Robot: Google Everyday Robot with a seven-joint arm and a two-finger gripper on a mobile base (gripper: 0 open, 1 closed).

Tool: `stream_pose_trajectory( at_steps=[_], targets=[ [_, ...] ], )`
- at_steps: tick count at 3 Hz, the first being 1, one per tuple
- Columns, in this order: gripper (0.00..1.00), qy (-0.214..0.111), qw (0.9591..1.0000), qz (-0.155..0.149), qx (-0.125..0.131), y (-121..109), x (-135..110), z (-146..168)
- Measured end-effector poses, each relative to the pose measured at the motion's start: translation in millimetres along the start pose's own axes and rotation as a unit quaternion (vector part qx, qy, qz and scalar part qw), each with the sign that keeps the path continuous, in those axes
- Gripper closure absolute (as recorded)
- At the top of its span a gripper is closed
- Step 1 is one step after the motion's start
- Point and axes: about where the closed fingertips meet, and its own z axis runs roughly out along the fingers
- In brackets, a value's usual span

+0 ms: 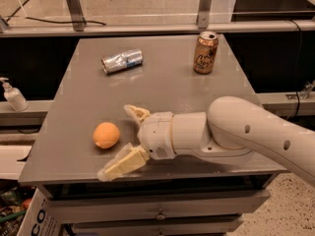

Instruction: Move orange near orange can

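The orange (106, 134) lies on the grey table (167, 82) near its front left. The orange can (205, 52) stands upright at the back right of the table, far from the orange. My gripper (120, 140) reaches in from the right, low over the table, with its cream fingers spread open. One finger (136, 112) is behind and to the right of the orange, the other (119, 165) is in front of it near the table's front edge. The orange sits just left of the gap between them, untouched.
A dented silver and blue can (121, 61) lies on its side at the back left. A soap dispenser (14, 95) stands on a ledge left of the table. A railing (147, 28) runs behind the table. Drawers (157, 213) sit under the front edge.
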Motion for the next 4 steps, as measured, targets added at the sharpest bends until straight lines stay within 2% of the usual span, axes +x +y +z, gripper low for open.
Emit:
stream_pose_trajectory(
  at_steps=[1,3,4],
  targets=[
    [0.19,0.007,0.9999,-0.001,0.011,-7,8,13],
    [0.65,-0.010,0.9996,0.005,0.024,-12,6,24],
    [0.88,-0.020,0.9988,0.006,0.044,-21,1,13]
  ],
)
